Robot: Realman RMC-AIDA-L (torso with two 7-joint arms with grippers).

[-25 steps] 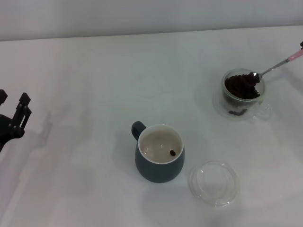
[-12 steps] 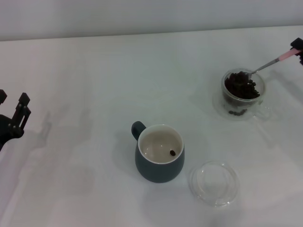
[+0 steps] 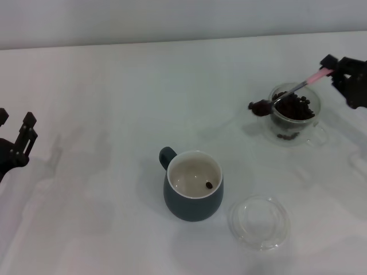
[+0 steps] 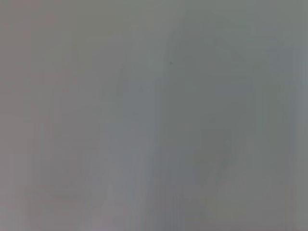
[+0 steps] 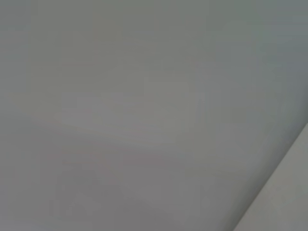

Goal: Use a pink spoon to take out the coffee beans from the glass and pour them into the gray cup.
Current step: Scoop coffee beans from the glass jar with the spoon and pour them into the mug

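In the head view my right gripper is at the right edge, shut on the pink handle of the pink spoon. The spoon slopes down to the left, and its bowl holds a small heap of coffee beans just outside the left rim of the glass. The glass still holds many dark beans. The gray cup stands at the centre front, handle to the back left, with one bean on its cream bottom. My left gripper is parked at the left edge, open and holding nothing.
A shallow clear glass dish lies just right of the gray cup, toward the front. The white table runs to a pale wall at the back. Both wrist views show only a blank grey surface.
The spoon has come up out of the glass with beans in its bowl and moved left past the rim. My right gripper has come into view from the right. The left arm has not moved.
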